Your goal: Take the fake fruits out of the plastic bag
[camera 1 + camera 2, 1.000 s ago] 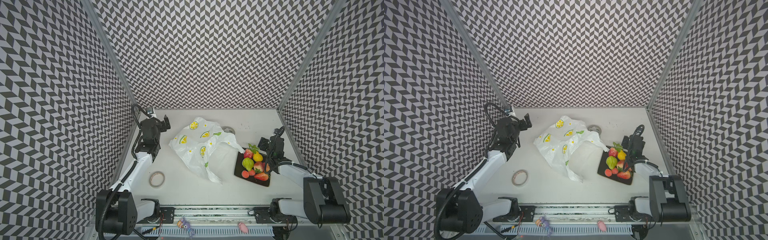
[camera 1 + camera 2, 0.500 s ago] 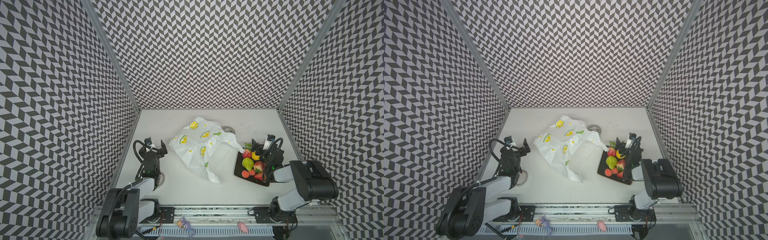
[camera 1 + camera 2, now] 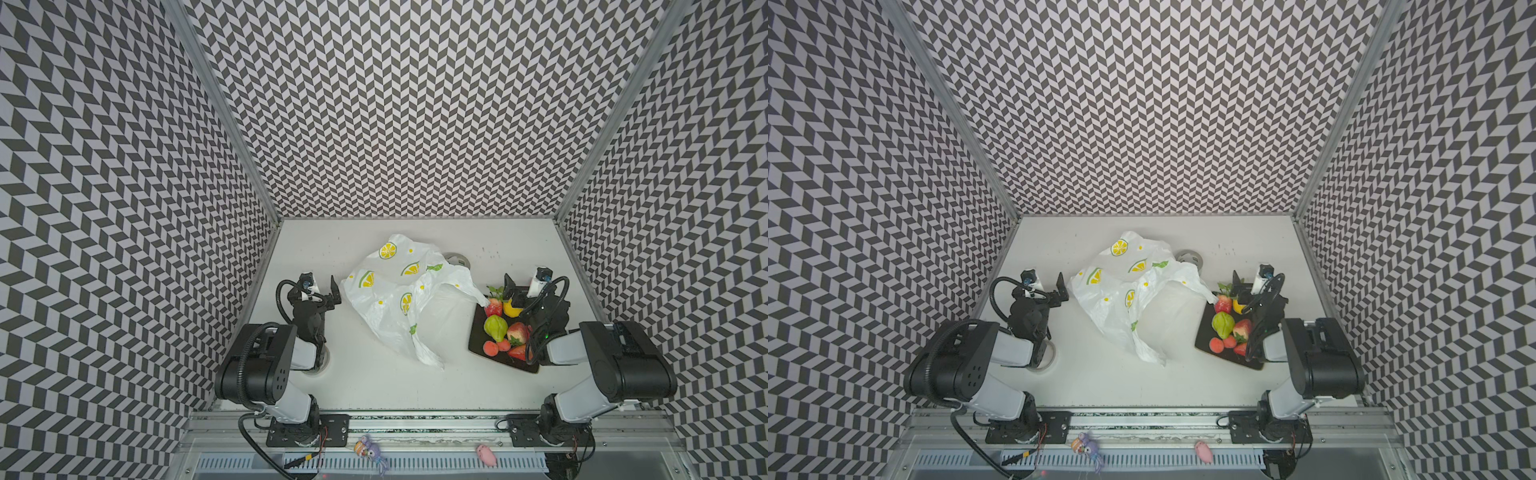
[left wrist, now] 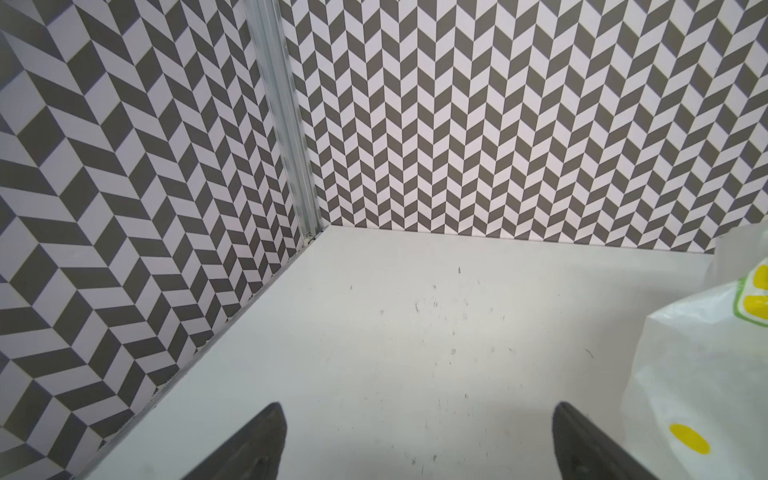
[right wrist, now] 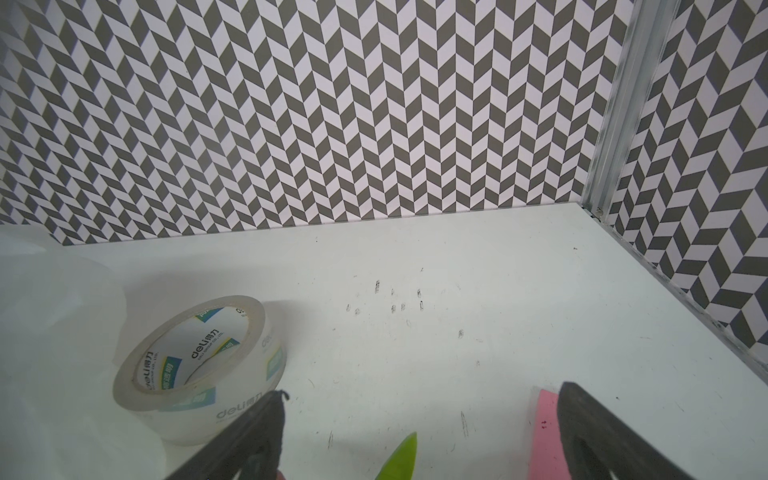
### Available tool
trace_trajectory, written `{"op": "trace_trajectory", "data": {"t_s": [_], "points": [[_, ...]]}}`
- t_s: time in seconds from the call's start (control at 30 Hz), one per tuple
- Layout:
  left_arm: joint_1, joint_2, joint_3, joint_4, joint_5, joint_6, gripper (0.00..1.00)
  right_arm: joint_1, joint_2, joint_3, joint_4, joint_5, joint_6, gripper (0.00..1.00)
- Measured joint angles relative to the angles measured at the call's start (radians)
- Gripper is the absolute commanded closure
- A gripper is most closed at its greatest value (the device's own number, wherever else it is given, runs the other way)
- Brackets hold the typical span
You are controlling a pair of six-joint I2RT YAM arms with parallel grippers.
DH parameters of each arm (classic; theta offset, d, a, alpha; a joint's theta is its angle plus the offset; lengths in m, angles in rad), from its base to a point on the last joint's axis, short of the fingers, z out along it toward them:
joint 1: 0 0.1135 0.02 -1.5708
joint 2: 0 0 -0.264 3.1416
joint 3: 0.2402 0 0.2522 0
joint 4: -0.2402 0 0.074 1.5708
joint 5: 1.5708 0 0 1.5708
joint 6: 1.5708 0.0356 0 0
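Jaws of the left end effector (image 4: pixel 419 440) stand wide apart with nothing between them, over bare white table (image 3: pixel 374 386). In both top views it sits just beside the left edge of the plastic bag (image 3: pixel 399 299); whether a finger brushes the film I cannot tell. Ahead of it the table runs open to the back corner, where the chevron walls (image 3: pixel 395 104) meet at a metal post. A pale ring (image 3: pixel 1051 358) lies mostly hidden under the left arm. The right end effector (image 5: pixel 419 436) is also spread wide and empty, poised over the far end of the black tray (image 3: pixel 478 345). A green leaf tip (image 5: pixel 401 457) shows between its fingers and a pink flat piece (image 5: pixel 544 432) lies against one of them. The fake fruits (image 3: pixel 505 328) all lie on that tray, outside the bag: a strawberry (image 3: pixel 493 308), a yellow pear (image 3: pixel 512 309), a green ribbed fruit (image 3: pixel 495 327) and more red pieces nearer the front. The bag lies crumpled and slack at the table's middle, one loop handle reaching to the tray's far corner beside the strawberry. A clear tape roll (image 5: pixel 195 365) stands just behind the bag. Beyond the right end effector the table is open to the back and right walls, and a wide bare strip runs along the front edge.
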Motion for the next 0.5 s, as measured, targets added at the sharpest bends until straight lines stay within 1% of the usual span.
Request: {"op": "trace_trajectory", "data": {"t_s": [0.3,0.5], "points": [[0.006,0.000,0.006,-0.013,0.003,-0.001,0.00,0.000,0.000,0.000,0.000,0.000,0.000,0.01],[0.013,0.008,0.038,-0.026,0.018,-0.003,0.00,0.000,0.000,0.000,0.000,-0.003,-0.001,0.01]]}}
